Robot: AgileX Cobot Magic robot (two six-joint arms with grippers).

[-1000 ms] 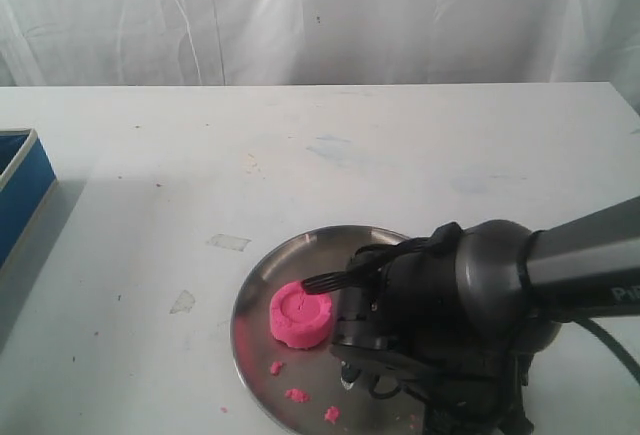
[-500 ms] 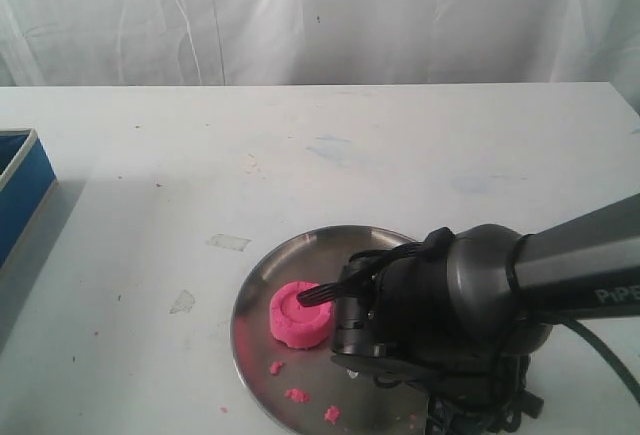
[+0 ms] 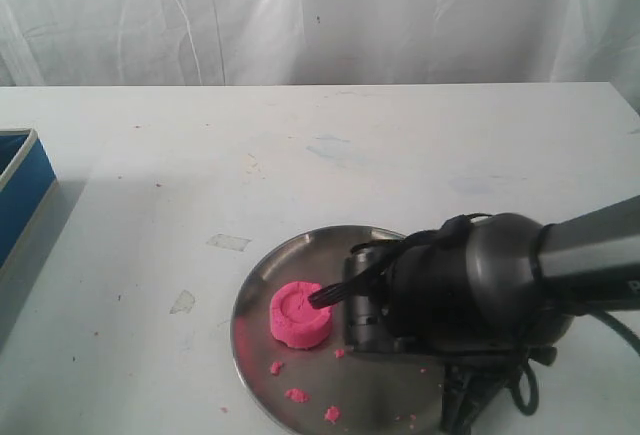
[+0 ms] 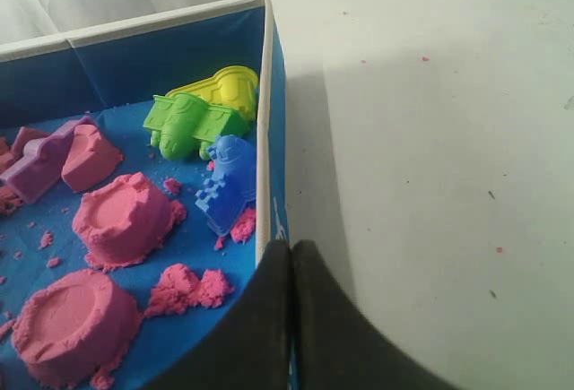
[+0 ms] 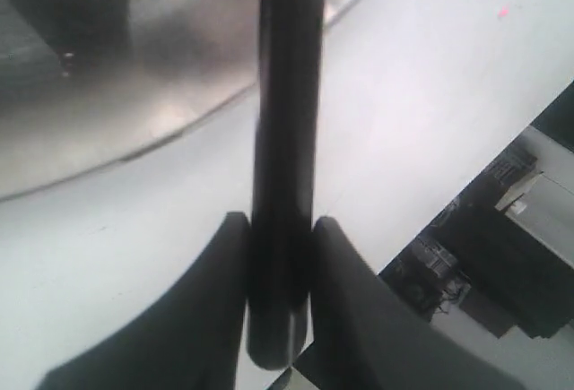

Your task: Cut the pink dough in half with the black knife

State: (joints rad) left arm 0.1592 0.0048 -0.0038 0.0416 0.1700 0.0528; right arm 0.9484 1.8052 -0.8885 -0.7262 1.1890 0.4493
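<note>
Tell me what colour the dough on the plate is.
Bright pink. The dough shows best in the exterior view.

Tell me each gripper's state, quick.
Left gripper: shut, holding nothing.
Right gripper: shut on the black knife.

No readable text, label, brand, number or sign in any of the three views. On the narrow outer wall of the blue box, seen from the left wrist, only a small pale mark, too thin and too steeply angled to make out as letters or a logo.
</note>
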